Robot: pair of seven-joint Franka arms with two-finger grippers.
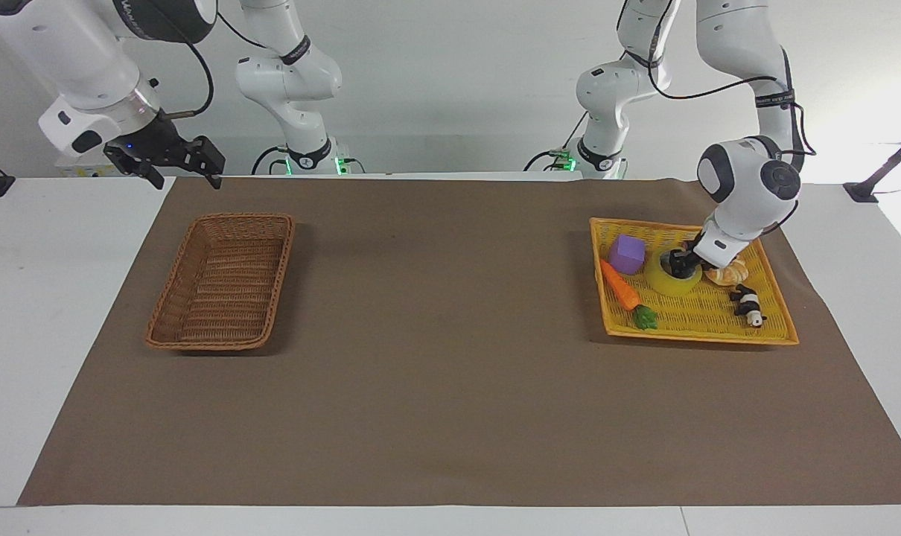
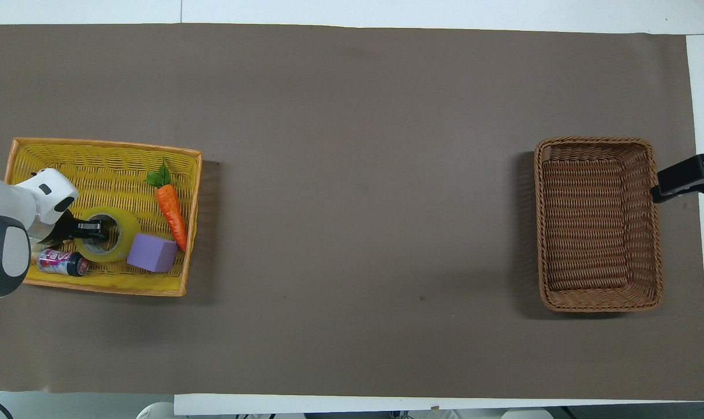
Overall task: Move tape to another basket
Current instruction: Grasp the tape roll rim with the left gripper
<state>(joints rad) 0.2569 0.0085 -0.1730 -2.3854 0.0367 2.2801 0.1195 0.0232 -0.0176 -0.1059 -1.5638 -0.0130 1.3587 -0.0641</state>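
Note:
The yellow tape point(image 1: 663, 281) lies flat in the yellow-orange tray point(image 1: 704, 318) at the left arm's end of the table. My left gripper point(image 1: 678, 262) is down at the tape, its open fingers at the rim and hole of the roll. In the overhead view the left gripper point(image 2: 91, 229) reaches over the tape's point(image 2: 123, 235) rim nearest the arm. The brown wicker basket point(image 1: 279, 275) stands empty at the right arm's end, also seen from overhead point(image 2: 596, 227). My right gripper point(image 1: 185, 177) waits open in the air over the table edge beside that basket, its tip showing in the overhead view point(image 2: 683, 177).
The tray point(image 2: 96, 160) also holds a purple cube point(image 1: 626, 254), a toy carrot point(image 1: 620, 286), a bread piece point(image 1: 727, 275) and a small can point(image 2: 61, 262), all close around the tape. A brown mat point(image 1: 450, 372) covers the table between the two baskets.

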